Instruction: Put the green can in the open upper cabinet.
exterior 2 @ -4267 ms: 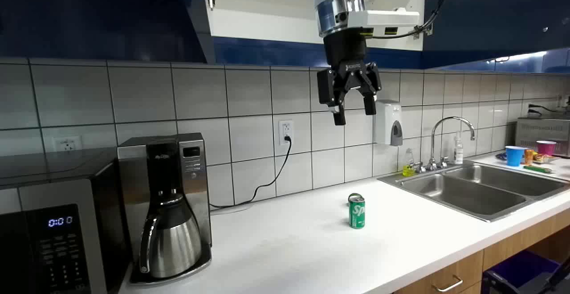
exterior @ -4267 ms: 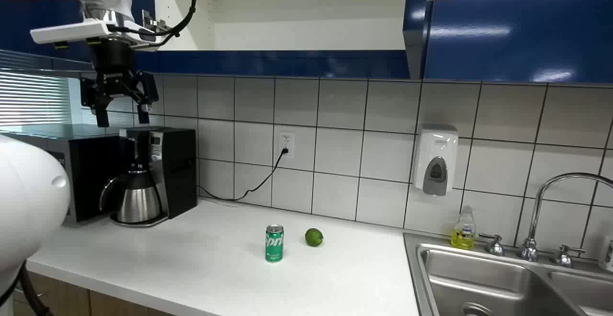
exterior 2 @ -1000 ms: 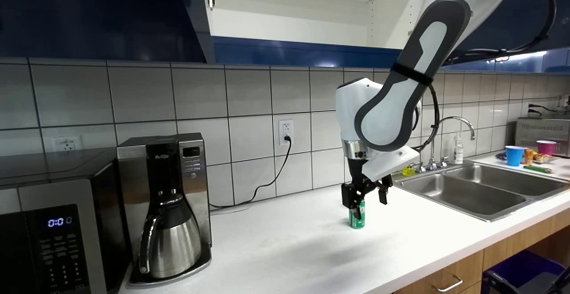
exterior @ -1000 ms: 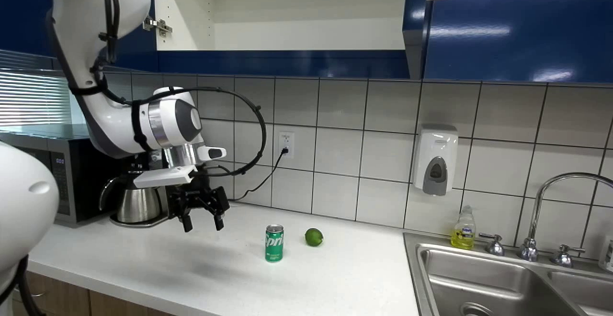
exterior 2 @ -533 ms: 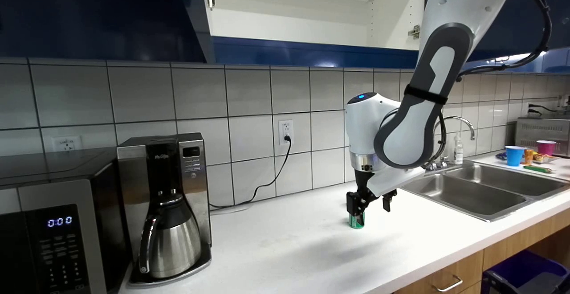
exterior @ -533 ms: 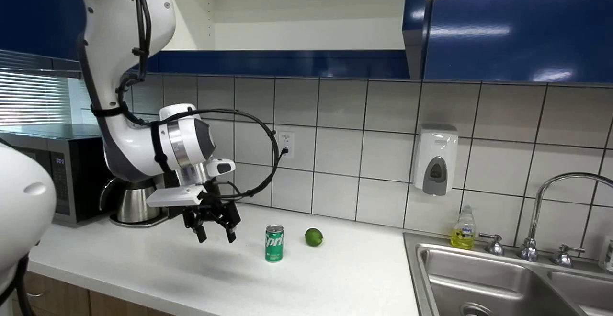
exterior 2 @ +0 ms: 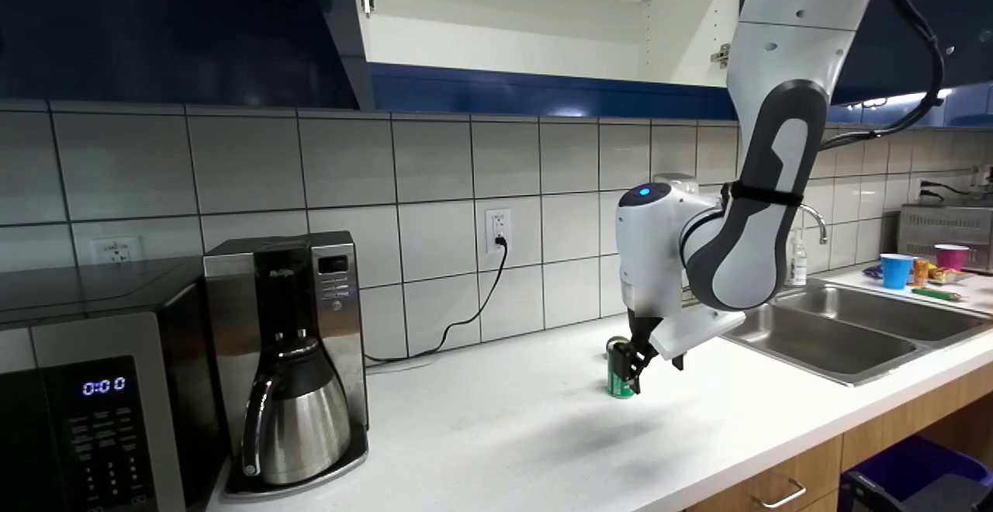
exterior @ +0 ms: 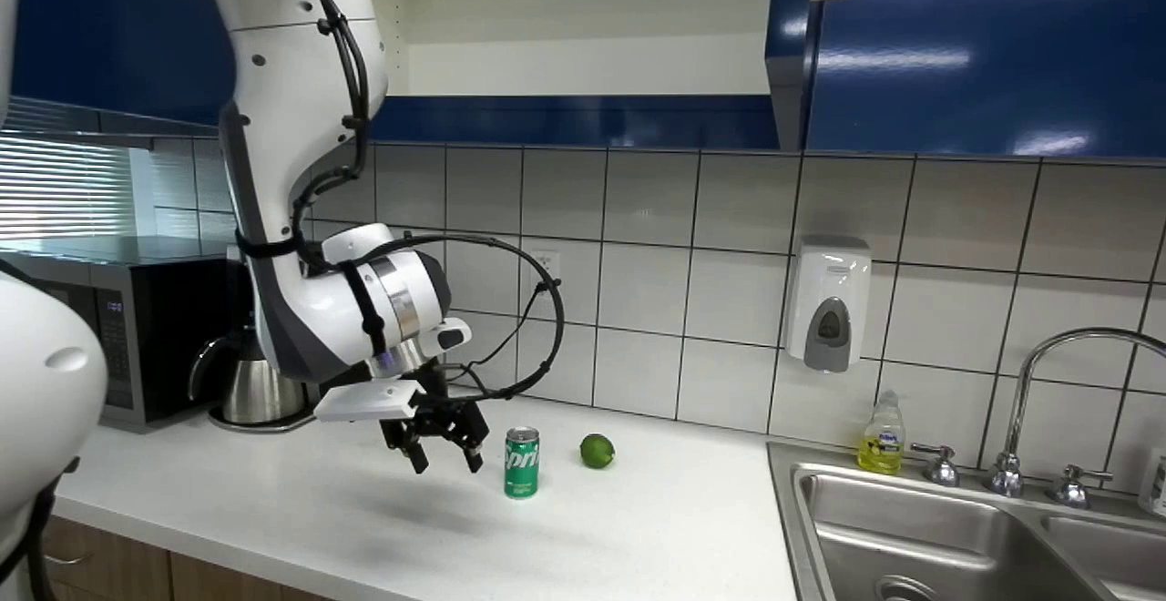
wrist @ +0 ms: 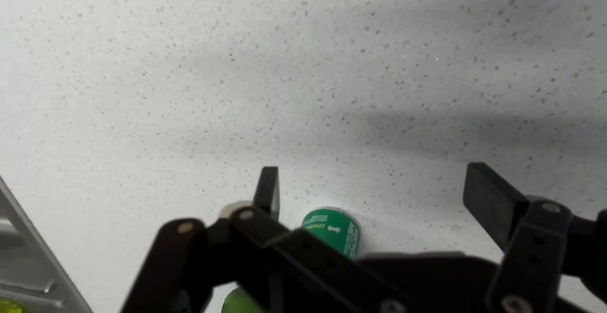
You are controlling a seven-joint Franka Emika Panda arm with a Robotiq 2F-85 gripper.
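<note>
In an exterior view the upper cabinet (exterior: 583,59) is open, but the green can (exterior: 522,463) stands ungrasped on the counter (exterior: 629,542), at three o'clock from the end effector (exterior: 447,466), whose fingers are apart; gripping, lifting and stowing apparently remain.

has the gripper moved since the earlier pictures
Yes: in an exterior view, the gripper has moved down and rightward in the picture, toward the double-basin metal sink.

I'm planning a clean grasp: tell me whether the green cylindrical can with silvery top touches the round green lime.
Apart: an exterior view plainly shows white countertop between the can and the lime.
</note>
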